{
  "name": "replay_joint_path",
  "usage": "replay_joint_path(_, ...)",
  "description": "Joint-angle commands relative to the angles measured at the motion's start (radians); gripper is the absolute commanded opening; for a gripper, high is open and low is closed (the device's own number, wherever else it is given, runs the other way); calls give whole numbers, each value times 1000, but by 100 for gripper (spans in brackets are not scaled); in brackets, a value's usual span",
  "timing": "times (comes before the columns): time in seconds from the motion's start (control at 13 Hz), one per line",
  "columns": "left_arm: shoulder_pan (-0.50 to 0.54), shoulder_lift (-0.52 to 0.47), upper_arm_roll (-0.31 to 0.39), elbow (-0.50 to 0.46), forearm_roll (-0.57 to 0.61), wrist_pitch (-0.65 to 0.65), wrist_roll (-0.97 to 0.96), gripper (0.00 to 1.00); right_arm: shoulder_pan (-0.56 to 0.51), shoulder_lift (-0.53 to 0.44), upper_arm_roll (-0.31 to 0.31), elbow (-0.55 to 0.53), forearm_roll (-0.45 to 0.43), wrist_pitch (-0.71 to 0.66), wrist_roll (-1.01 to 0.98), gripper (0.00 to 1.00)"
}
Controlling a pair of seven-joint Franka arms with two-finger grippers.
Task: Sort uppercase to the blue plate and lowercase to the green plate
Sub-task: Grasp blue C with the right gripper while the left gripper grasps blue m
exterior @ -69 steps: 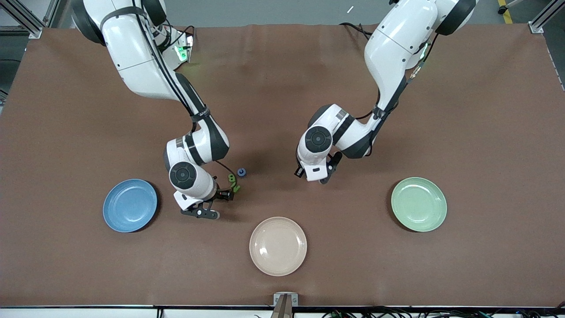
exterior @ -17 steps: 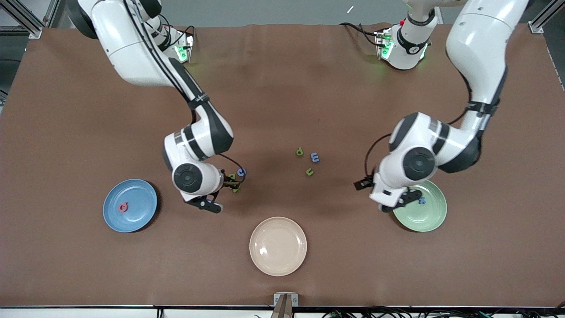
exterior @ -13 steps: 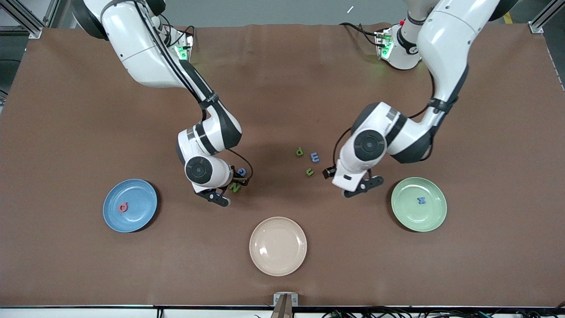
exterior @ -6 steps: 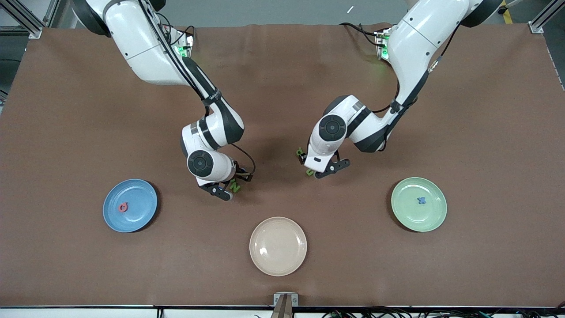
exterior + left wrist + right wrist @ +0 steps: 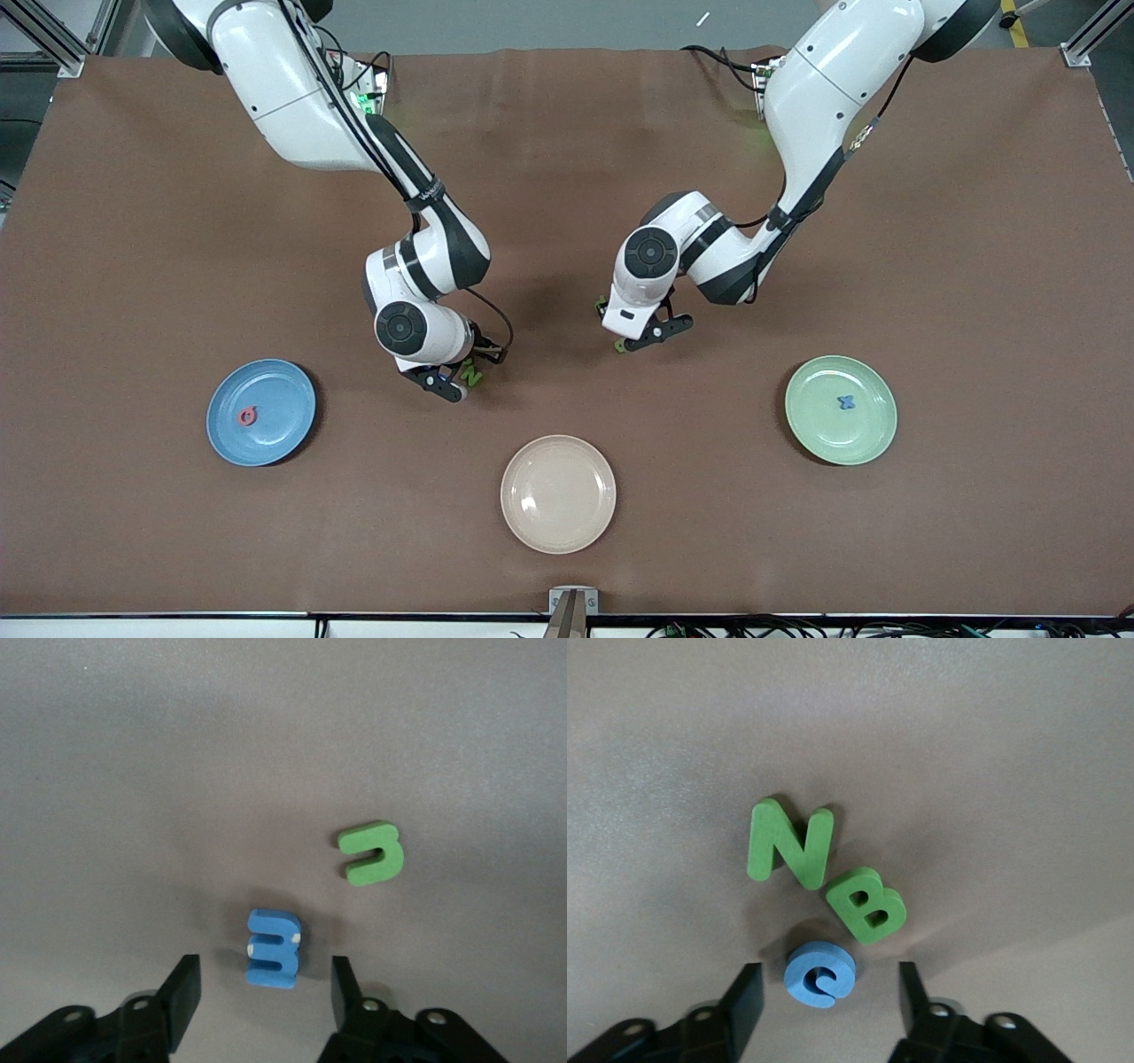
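Blue plate (image 5: 261, 412) holds only the pink-red Q (image 5: 247, 415), green plate (image 5: 841, 409) only the blue x (image 5: 847, 402) — six left on the worktop: right tool (image 5: 824, 992) parted around G (image 5: 820, 974) (N, B beside), left tool (image 5: 266, 990) parted around E-shaped letter (image 5: 274, 949).

The right wrist view looked down on the brown table (image 5: 992, 744), where three foam letters lay close together. A green N (image 5: 789, 843) and a green B (image 5: 866, 905) sat side by side, their corners just about touching. A blue G (image 5: 820, 974) lay just beside the B, apart from the N. The right hand (image 5: 825, 994) was low over the table with its two black fingers (image 5: 743, 1001) spread, and the G sat in the gap between them, touching neither.
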Motion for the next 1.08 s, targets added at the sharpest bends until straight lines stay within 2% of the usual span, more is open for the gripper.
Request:
replay_joint_path(0.0, -5, 8, 9, -4, 24, 32, -19, 60, 7, -37, -3, -51, 23, 31, 11, 53)
replay_joint_path(0.31, -1, 21, 12, -1, 24, 36, -19, 39, 17, -37, -3, -62, 23, 48, 17, 31)
replay_joint_path(0.39, -2, 21, 18, -1, 24, 38, -19, 28, 17, -39, -3, -60, 23, 45, 17, 26)
replay_joint_path(0.46, -1, 18, 18, -1, 22, 38, -19, 5, 12, -40, -3, -56, 23, 37, 14, 20)
replay_joint_path(0.54, 4, 12, 18, -1, 24, 36, -19, 0, 7, -42, -5, -50, 23, 23, 8, 16)
replay_joint_path(0.77, 18, -49, 24, -1, 27, 23, -21, 0, -51, -62, -6, 25, 21, -116, -17, 15)
replay_joint_path(1.0, 61, -113, 26, -7, 31, -36, -42, 0, -150, -85, -14, 32, 7, -156, -235, 15)
